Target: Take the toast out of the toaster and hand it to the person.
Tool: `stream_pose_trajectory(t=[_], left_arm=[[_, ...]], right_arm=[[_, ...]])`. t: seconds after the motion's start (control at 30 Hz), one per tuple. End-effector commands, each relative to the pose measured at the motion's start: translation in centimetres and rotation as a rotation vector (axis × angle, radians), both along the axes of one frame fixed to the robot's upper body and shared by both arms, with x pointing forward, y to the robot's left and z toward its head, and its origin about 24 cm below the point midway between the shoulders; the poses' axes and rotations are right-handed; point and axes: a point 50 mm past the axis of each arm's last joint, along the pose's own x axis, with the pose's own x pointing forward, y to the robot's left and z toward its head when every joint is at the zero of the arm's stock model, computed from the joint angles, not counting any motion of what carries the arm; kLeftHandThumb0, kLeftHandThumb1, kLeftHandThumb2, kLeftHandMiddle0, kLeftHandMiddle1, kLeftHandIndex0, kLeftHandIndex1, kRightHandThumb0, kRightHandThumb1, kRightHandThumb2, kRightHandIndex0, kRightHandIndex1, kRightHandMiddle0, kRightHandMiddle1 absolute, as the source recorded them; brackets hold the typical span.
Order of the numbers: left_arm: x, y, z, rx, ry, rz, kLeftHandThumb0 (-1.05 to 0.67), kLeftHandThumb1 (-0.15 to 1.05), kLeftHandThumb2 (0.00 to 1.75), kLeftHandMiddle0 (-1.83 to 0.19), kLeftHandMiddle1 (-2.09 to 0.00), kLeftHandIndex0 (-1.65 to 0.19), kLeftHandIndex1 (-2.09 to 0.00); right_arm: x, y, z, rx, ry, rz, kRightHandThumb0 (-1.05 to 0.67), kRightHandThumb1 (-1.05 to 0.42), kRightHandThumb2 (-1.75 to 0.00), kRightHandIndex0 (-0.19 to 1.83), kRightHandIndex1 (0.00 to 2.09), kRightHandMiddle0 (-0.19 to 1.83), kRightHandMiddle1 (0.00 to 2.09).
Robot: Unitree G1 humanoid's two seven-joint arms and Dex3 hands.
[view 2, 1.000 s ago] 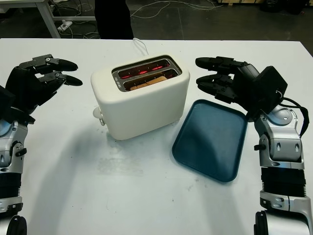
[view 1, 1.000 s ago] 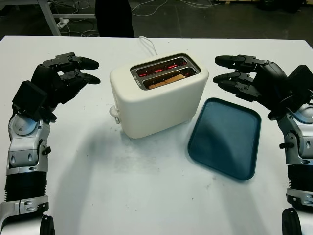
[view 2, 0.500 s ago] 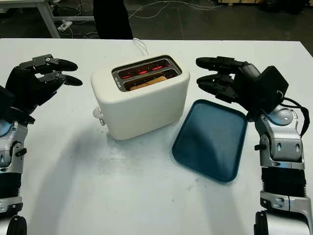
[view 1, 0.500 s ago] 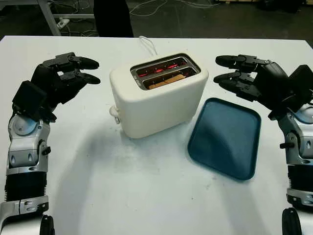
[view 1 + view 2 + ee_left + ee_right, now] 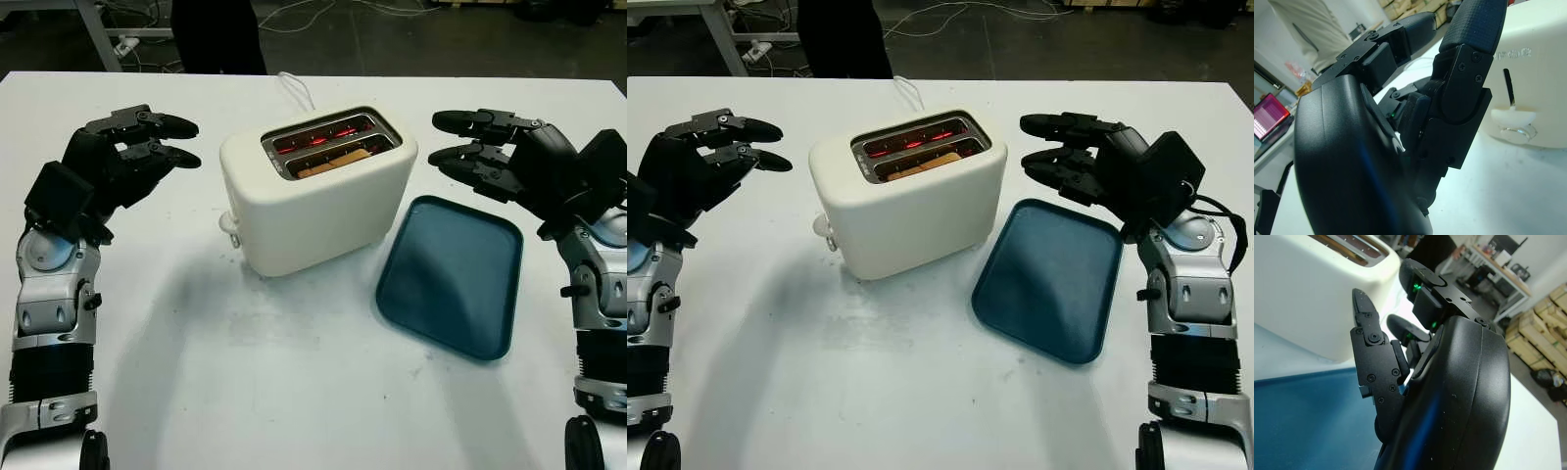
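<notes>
Toast (image 5: pixel 335 163) sits low in the near slot of the toaster (image 5: pixel 318 191), and you can see the far slot glowing red. The toaster stands mid-table, its lever knob (image 5: pixel 228 224) on the left end and its cord (image 5: pixel 297 88) running off the far side. Just right of it lies your blue tray (image 5: pixel 453 275), nothing on it. Your left hand (image 5: pixel 127 157) is open, just left of the toaster and holding nothing; your right hand (image 5: pixel 495 157) is open too, just right of the toaster, over the tray's far edge. A person (image 5: pixel 214 37) stands beyond the table's (image 5: pixel 294 382) far edge.
</notes>
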Motion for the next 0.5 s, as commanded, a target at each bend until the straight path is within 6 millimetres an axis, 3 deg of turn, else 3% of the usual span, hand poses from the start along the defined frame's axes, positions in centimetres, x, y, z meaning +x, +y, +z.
stream_pose_trajectory(t=[0.0, 0.47], left_arm=[[0.03, 0.14, 0.45, -0.002, -0.017, 0.006, -1.05, 0.88, 0.0, -0.83, -0.72, -0.84, -0.57], [0.01, 0.05, 0.5, -0.001, -0.019, 0.005, -1.05, 0.88, 0.0, -0.84, -0.71, -0.85, -0.57]], right_arm=[[-0.04, -0.08, 0.32, 0.004, -0.019, 0.002, -0.27, -0.88, 0.0, 0.45, 0.84, 0.75, 0.07], [0.0, -0.07, 0.25, 0.018, -0.018, 0.004, -0.27, -0.88, 0.0, 0.47, 0.83, 0.76, 0.07]])
